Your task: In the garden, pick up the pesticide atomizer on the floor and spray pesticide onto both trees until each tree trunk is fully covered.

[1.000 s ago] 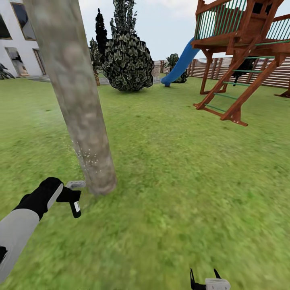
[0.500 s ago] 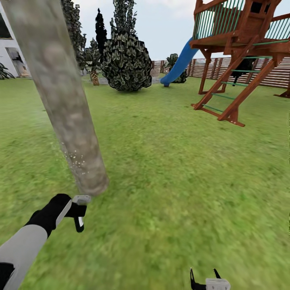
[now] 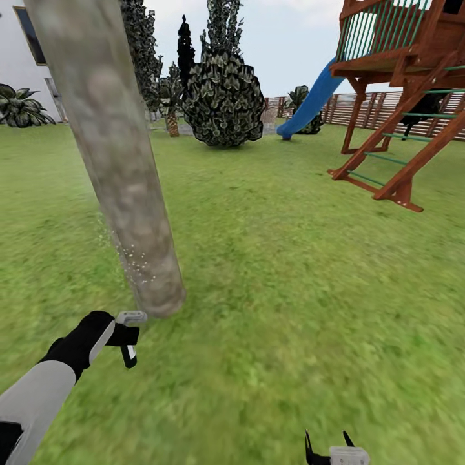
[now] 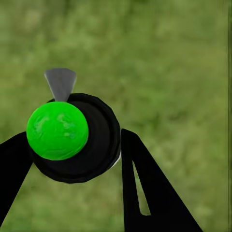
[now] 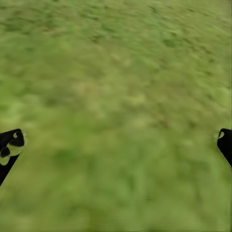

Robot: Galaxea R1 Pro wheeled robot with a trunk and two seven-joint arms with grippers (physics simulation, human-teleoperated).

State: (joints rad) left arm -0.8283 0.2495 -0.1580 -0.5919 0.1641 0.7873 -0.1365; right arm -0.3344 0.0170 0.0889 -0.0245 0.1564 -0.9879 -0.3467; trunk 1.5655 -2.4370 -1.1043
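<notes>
while left fingers (image 3: 123, 337) grip the atomizer (image 3: 128, 340), right fingers (image 3: 329, 445) spread, trunk (image 3: 123, 174) shifted right

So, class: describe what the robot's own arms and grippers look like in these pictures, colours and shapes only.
The left arm has a smooth pale grey forearm ending in a black wrist section. The left gripper has flat, black, wedge-shaped fingers, one with a narrow slot. The right gripper shows two thin, pointed black fingers rising from a light grey block.
</notes>
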